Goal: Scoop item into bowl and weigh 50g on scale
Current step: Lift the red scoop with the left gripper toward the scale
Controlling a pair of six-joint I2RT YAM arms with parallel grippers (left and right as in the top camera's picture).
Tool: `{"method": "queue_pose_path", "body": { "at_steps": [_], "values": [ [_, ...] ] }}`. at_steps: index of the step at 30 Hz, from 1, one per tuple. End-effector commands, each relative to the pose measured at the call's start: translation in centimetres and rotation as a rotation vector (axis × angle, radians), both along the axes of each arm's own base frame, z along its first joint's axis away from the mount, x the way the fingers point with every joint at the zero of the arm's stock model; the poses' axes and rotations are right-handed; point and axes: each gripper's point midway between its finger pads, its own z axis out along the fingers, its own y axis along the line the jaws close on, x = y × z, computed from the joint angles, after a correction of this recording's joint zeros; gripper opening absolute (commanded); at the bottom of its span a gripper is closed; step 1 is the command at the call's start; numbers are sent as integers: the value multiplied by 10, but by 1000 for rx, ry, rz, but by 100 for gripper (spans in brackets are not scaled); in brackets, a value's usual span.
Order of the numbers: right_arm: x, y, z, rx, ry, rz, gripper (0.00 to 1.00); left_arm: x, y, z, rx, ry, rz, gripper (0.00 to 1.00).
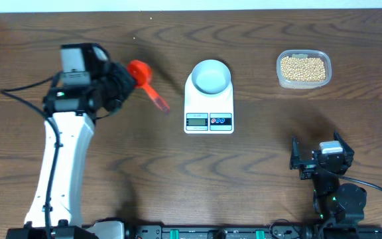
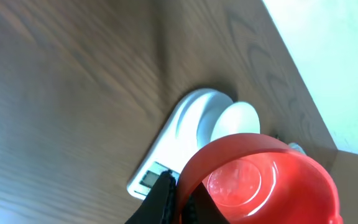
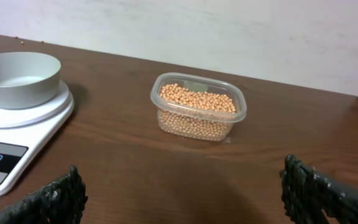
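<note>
At the table's far right, the beans (image 1: 302, 69) sit in a clear tub (image 3: 194, 127), heaped approx. to its rim. Left of the tub, well apart, the bowl (image 1: 210, 75) stands upright on the scale's (image 1: 209, 109) round platform, w/ the LCD & three buttons on the edge facing the robot; the readout is too small to read. Further left, a red scoop (image 1: 140, 70) hangs above the wood table (image 1: 111, 153), cup end at the left gripper (image 1: 130, 77), handle pointing down-right twd. the scale w/o touching it. In the left wrist view the black fingers (image 2: 161, 198) are clamped on the cup's rim, the cup's mouth facing the camera. Right gripper (image 1: 318, 157) is parked near the front edge, below the tub; its fingers (image 3: 55, 196) are spread wide, nothing btw. them.
</note>
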Motion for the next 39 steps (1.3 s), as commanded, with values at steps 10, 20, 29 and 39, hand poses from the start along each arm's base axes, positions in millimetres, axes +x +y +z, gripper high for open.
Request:
{"method": "queue_pose_path", "body": {
  "at_steps": [10,20,29,39],
  "values": [
    [0,2,0,-8,-4,6,99,-31,-63,-39,30,123,-100,7],
    [0,9,8,14,-37,50,99,-33,-78,-49,42,143,-138,7],
    [-12,59,40,107,-148,348,99,-25,-81,-56,42,144,-139,7],
    [-6,79,69,245,-77,462,99,-11,-96,-44,23,53,-169,7]
  ]
}}
